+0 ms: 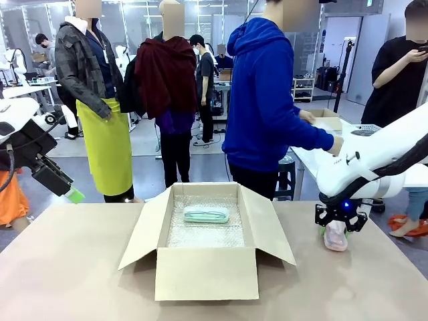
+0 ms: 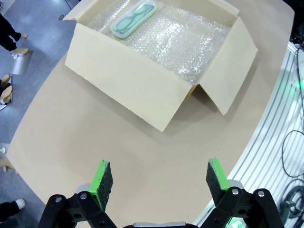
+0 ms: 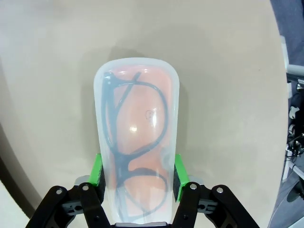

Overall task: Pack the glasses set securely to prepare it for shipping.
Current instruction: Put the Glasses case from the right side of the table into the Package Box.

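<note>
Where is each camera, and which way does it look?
Front view: between the arms, robot's side, looking across the table at the open box and people beyond; left arm and right arm show at the sides.
Left wrist view: on the left wrist, looking down at the box and mint green case; the open left gripper shows.
Right wrist view: on the right wrist, looking down at the pink case clamped in the right gripper.
Shared: front and left wrist views both show the box and mint green case.
</note>
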Robot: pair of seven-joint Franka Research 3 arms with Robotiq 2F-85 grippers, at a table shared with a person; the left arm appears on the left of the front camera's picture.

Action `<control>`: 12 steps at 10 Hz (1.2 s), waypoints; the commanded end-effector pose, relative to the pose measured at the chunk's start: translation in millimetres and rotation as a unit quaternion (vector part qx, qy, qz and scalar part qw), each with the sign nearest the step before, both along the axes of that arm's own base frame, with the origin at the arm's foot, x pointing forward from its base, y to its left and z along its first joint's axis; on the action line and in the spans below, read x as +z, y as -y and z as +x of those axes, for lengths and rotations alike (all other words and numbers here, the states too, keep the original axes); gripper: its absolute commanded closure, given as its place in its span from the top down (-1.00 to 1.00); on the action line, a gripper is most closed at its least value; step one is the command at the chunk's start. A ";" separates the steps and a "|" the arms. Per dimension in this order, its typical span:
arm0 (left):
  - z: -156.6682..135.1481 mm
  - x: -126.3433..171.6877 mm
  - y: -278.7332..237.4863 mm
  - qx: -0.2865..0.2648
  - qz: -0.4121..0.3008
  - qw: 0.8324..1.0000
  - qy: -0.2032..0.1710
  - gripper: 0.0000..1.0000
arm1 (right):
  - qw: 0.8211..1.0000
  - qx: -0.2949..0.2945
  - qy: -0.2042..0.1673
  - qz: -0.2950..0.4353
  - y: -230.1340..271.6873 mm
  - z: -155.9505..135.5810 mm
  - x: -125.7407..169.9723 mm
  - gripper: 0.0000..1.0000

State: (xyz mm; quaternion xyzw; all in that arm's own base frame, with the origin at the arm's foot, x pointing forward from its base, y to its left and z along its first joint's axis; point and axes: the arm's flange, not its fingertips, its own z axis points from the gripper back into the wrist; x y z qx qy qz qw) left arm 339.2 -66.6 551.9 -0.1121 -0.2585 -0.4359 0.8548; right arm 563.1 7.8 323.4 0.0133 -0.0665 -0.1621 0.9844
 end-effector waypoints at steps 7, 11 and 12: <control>-0.5 2.2 -0.5 -0.001 -0.010 1.000 0.001 1.00 | 0.893 0.449 0.009 -0.031 -64.0 -94.9 192.1 0.10; -0.5 2.2 -0.5 -0.001 -0.010 1.000 0.001 1.00 | 0.714 0.699 0.043 -0.023 -170.6 -107.0 231.6 0.10; -0.5 2.2 -0.5 -0.001 -0.010 1.000 0.001 1.00 | 0.715 0.695 0.060 -0.033 -215.9 -101.8 228.8 0.10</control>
